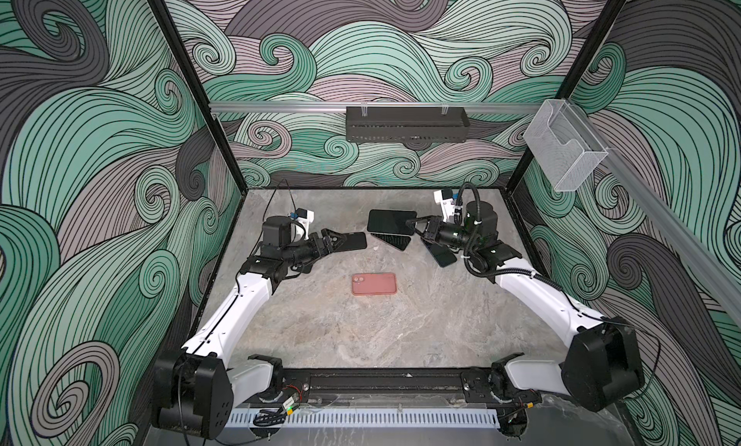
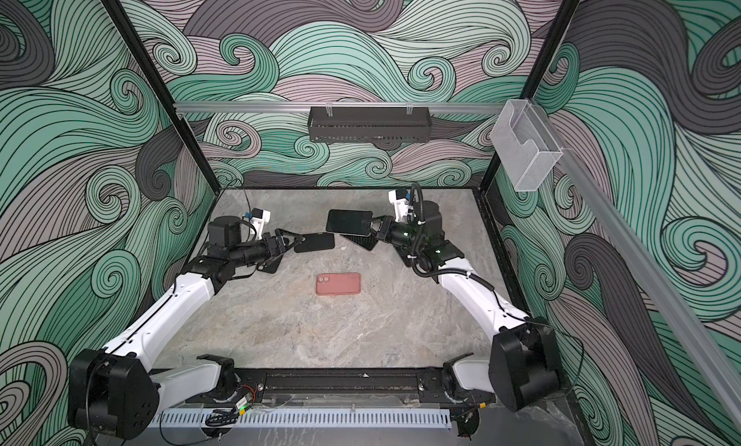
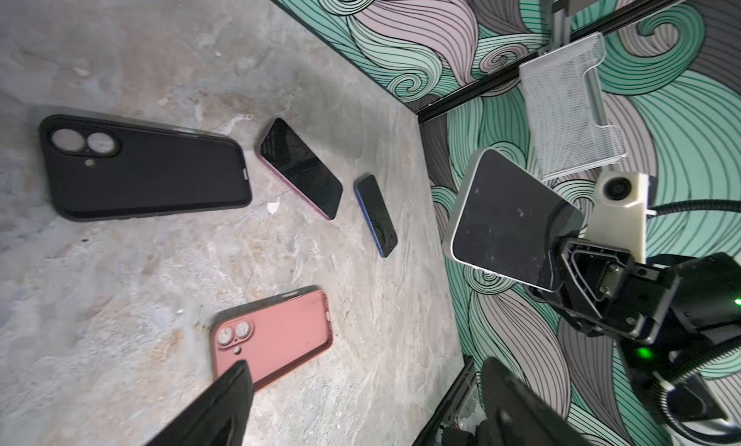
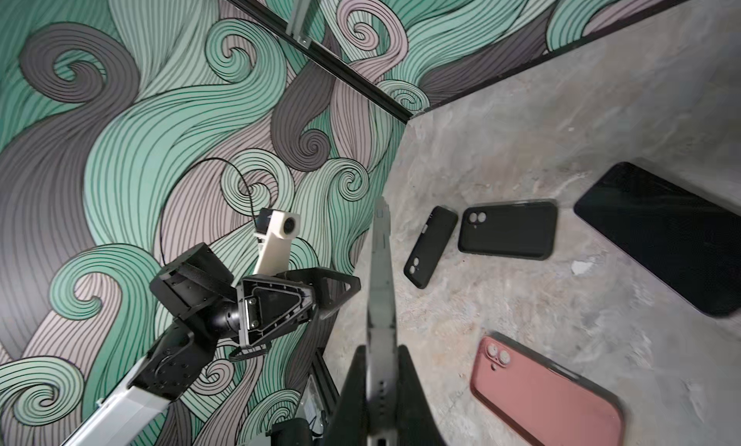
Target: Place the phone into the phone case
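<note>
Right gripper [image 1: 414,224] clamped on one short end of phone [image 1: 391,220]. Phone held clear of table [image 1: 361,335], long axis left-right in both top views, free end toward left arm, dark face up. Left gripper [image 1: 341,239] spread wide, empty, beside black case [image 1: 357,241]. Pink case [image 1: 374,284] flat mid-table, long axis left-right, lens cutouts leftward.

Table [image 1: 320,335] from above: the centre case [image 1: 374,283] lies mid-table; the rear case [image 1: 355,240] lies behind it to the left; two phones [image 1: 395,241] lie rear right, beneath the raised phone [image 1: 389,220] clamped in the right gripper [image 1: 412,224].
</note>
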{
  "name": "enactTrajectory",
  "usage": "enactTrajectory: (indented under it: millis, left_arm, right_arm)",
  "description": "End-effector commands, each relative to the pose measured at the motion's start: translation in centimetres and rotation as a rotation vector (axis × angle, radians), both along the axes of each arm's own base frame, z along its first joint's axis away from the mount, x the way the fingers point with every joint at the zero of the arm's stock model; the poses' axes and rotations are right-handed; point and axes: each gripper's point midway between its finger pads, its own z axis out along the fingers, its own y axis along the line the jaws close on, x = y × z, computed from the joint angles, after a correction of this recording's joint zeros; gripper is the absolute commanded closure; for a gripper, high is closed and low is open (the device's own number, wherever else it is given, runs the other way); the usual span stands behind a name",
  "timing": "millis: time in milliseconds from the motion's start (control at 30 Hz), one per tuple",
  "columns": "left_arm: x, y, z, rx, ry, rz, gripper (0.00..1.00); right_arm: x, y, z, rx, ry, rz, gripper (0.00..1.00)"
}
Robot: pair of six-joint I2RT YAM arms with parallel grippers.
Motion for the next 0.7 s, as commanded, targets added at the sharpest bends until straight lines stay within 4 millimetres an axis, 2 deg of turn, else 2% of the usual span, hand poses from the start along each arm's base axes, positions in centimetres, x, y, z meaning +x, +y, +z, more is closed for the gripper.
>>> enactTrajectory:
  millis: [0,333,500,667]
  left_arm:
    - [-1.1,1.2,-2.0,0.096,0.038,0.022,0.1]
    - [-3.3,2.0,-6.8,0.27,0.159,0.049,0.1]
    - [-4.5,1.2,-9.6,0.324,0.215,0.025,0.11]
    - [-5.2,-0.3,-11.7,0.375,0.249,-0.018,0.16]
  right_arm:
    - [-0.7,-0.8,0.1,-0.083,-0.027,0.002,1.0]
    - [-2.8,-1.1,-4.6,-0.195,0.131,0.073,1.0]
    - [-4.2,-1.5,-6.7,-0.243,0.209,0.105,1.0]
    - [-5.2,-1.3,-8.7,-0.258,0.288,0.152,1.0]
